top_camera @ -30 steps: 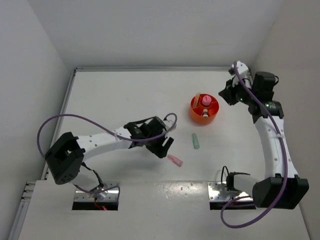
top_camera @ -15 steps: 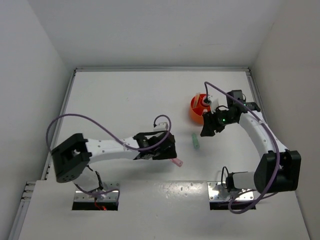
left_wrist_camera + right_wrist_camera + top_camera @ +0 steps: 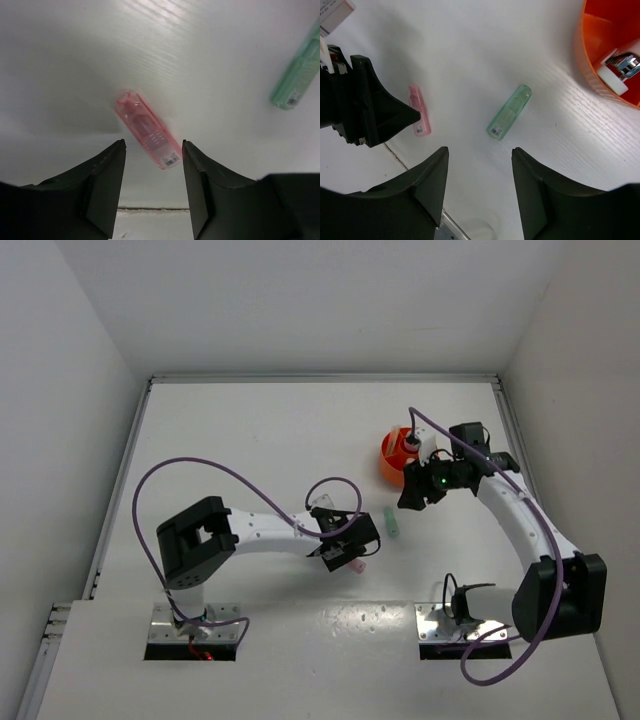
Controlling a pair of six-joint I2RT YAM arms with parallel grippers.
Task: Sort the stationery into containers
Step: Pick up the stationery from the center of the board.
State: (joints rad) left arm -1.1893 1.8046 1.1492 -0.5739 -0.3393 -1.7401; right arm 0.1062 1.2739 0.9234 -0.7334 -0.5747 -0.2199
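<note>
A pink stick [image 3: 147, 131] lies on the white table near its front seam. My left gripper [image 3: 154, 147] is open and hangs over the stick's near end, with a gap on each side. In the top view the pink stick [image 3: 355, 564] peeks out beside the left gripper [image 3: 345, 554]. A mint-green stick [image 3: 509, 112] lies ahead of my right gripper [image 3: 480, 152], which is open and empty above the table. The mint-green stick [image 3: 393, 523] sits between the two arms. The orange bowl [image 3: 391, 454] is partly covered by the right arm. Its wall [image 3: 592, 60] shows with a white block [image 3: 612, 75] inside.
The left gripper's black body [image 3: 367, 110] stands close to the left of the green stick. A seam [image 3: 150, 209] crosses the table just in front of the pink stick. Two metal base plates [image 3: 445, 623] sit at the near edge. White walls close in the sides and back.
The left gripper moved right to straddle the pink stick, and its jaws have narrowed. The right gripper swung from the bowl towards the green stick and opened.
</note>
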